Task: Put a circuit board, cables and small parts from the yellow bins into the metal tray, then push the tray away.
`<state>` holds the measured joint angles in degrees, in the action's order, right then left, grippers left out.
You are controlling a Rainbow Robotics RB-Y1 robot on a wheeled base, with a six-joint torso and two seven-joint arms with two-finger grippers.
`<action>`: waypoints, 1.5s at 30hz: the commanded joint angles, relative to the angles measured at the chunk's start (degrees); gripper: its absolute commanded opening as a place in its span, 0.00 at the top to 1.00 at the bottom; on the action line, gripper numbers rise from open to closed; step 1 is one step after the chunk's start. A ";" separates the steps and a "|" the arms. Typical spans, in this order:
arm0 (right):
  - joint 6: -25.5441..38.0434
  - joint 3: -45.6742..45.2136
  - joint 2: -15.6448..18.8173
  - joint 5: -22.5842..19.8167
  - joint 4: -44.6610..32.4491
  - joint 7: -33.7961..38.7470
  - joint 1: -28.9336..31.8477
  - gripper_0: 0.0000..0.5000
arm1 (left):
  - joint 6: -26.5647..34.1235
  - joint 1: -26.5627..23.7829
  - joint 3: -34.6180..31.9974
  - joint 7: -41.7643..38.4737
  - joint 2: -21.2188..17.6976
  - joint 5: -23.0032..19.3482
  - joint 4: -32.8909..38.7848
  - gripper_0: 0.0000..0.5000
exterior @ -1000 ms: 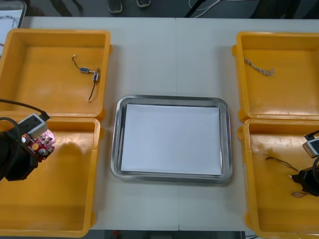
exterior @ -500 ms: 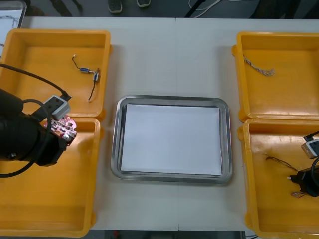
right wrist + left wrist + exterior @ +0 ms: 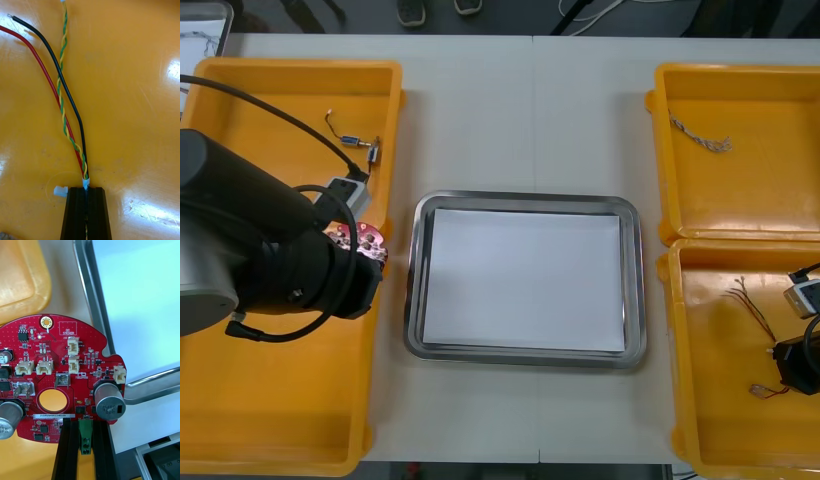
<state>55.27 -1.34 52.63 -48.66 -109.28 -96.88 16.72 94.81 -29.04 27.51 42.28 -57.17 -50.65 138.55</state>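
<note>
— What do we see of the circuit board (image 3: 63,382)?
— A round red disc with white connectors, silver cylinders and one round hole. The left gripper (image 3: 85,427) pinches it at its green terminal block. In the front view it sits left of centre, above the inner edge of the lower left bin (image 3: 240,400), just beside the metal tray (image 3: 412,300).
— And the right gripper (image 3: 87,195)?
— It is clamped on a cable bundle (image 3: 62,101) of red, black and a green-yellow twist, at the right edge over the lower right bin (image 3: 710,420).
— The surface?
— We see a light table (image 3: 530,120). The tray at centre is white inside.
— Our count?
— Four bins, all yellow, two trays and one board. One twisted cable (image 3: 700,135) lies in the upper right bin (image 3: 780,200), and two small metal parts (image 3: 370,150) with wires lie in the upper left bin (image 3: 240,150).
</note>
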 commanded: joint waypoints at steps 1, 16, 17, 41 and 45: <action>0.28 -0.33 2.04 -1.00 -0.23 -0.41 1.74 1.00 | 1.95 -6.91 4.92 -3.69 3.38 1.43 1.72 1.00; 20.05 -14.39 1.95 -4.52 -12.97 -0.15 0.60 1.00 | 2.31 -16.05 18.37 -14.59 12.79 9.61 -5.13 1.00; 21.11 -15.27 1.95 -4.78 -13.59 -0.15 0.33 1.00 | 2.31 -16.40 19.34 -14.86 13.49 10.31 -5.84 1.00; 40.18 -24.24 4.50 -11.72 -27.30 0.29 -7.05 1.00 | 0.64 -17.19 31.90 -20.92 21.14 19.45 -15.33 1.00; 40.44 -23.71 6.61 -14.98 -29.76 0.64 -7.84 1.00 | -2.00 -17.19 32.70 -21.71 21.40 19.89 -17.79 1.00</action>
<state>95.33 -23.79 55.34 -61.06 -136.66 -96.87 10.59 94.80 -44.13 59.01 25.09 -37.40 -31.63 121.85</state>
